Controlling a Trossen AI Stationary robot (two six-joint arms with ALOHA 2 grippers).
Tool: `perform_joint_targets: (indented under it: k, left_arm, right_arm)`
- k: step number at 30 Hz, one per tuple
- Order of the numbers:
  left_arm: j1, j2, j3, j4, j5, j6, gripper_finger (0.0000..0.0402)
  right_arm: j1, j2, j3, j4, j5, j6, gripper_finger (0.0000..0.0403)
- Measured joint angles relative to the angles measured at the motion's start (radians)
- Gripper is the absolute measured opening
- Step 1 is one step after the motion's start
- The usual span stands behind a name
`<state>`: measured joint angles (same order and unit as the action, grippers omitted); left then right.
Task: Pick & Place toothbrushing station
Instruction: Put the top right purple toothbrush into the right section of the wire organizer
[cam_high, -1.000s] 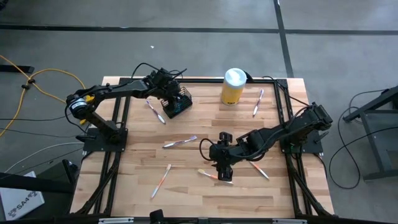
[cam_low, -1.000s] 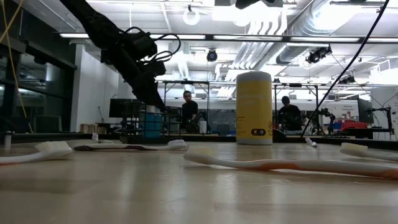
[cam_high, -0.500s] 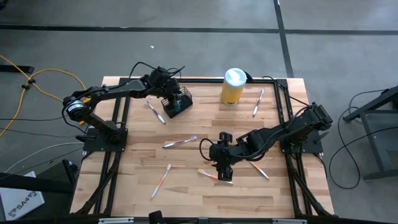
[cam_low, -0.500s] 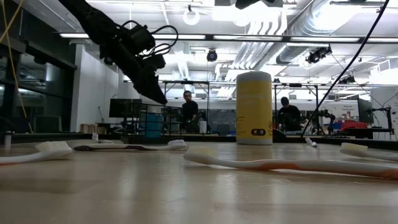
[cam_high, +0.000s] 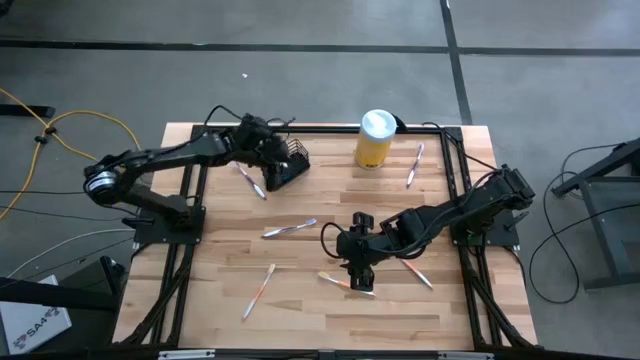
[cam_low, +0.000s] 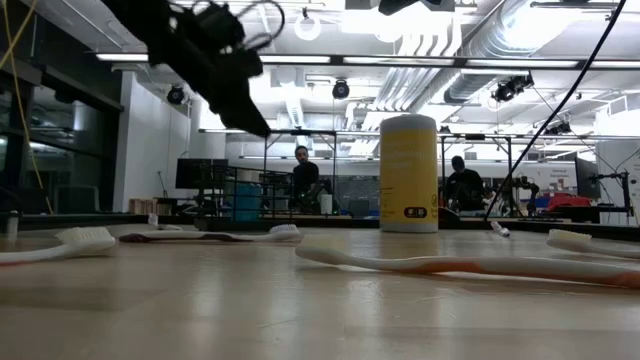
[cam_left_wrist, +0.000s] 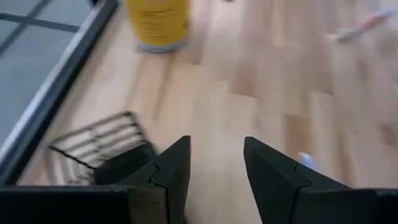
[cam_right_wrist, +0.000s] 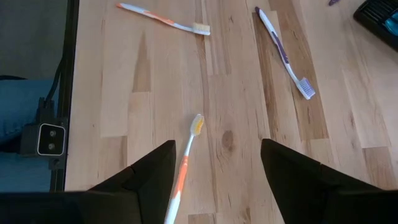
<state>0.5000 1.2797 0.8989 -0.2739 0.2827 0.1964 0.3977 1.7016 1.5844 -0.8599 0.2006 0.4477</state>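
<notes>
The toothbrushing station, a small black wire-mesh holder, sits on the table near its far left corner; in the left wrist view the holder shows just beside one finger. My left gripper hangs open above and just left of it, raised well off the table, with bare wood between its fingers. My right gripper hovers open over the table's middle, its fingers standing apart above an orange toothbrush.
A yellow canister with a white lid stands at the far middle. Loose toothbrushes lie about the table: one left of the holder, one mid-table, three near the front, one by the far right.
My left gripper has risen from the holder, staying open. The holder stays on the table.
</notes>
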Motion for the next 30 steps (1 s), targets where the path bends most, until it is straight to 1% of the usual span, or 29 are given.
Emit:
perform_joint_targets:
  k: [5, 8, 10, 13, 18, 22, 25, 30]
  left_arm:
    - [-0.135, -0.110, 0.000, -0.117, -0.009, -0.067, 0.0145]
    - [-0.225, -0.151, 0.000, -0.146, -0.012, -0.130, 0.0145]
    - [-0.289, -0.167, 0.000, -0.149, -0.036, -0.173, 0.0145]
    - [-0.384, -0.169, 0.000, -0.150, -0.109, -0.210, 0.0145]
    - [-0.513, -0.158, 0.000, -0.142, -0.238, -0.246, 0.0145]
    - [-0.575, -0.159, 0.000, -0.132, -0.291, -0.279, 0.0145]
    - [-0.602, -0.159, 0.000, -0.130, -0.298, -0.304, 0.0145]
    - [-0.620, -0.153, 0.000, -0.131, -0.298, -0.311, 0.0145]
  right_arm:
    - [-0.001, 0.000, 0.000, -0.031, 0.011, 0.000, 0.0229]
    - [-0.007, 0.001, 0.000, -0.080, 0.040, 0.007, 0.0229]
    - [-0.013, 0.005, 0.000, -0.130, 0.068, 0.042, 0.0229]
    - [-0.027, 0.005, -0.009, -0.215, 0.099, 0.120, 0.0229]
    - [-0.073, 0.002, -0.091, -0.255, 0.108, 0.221, 0.0229]
    - [-0.123, -0.003, -0.169, -0.253, 0.105, 0.254, 0.0229]
    - [-0.159, -0.002, -0.225, -0.254, 0.105, 0.275, 0.0229]
    - [-0.219, -0.002, -0.314, -0.259, 0.112, 0.359, 0.0229]
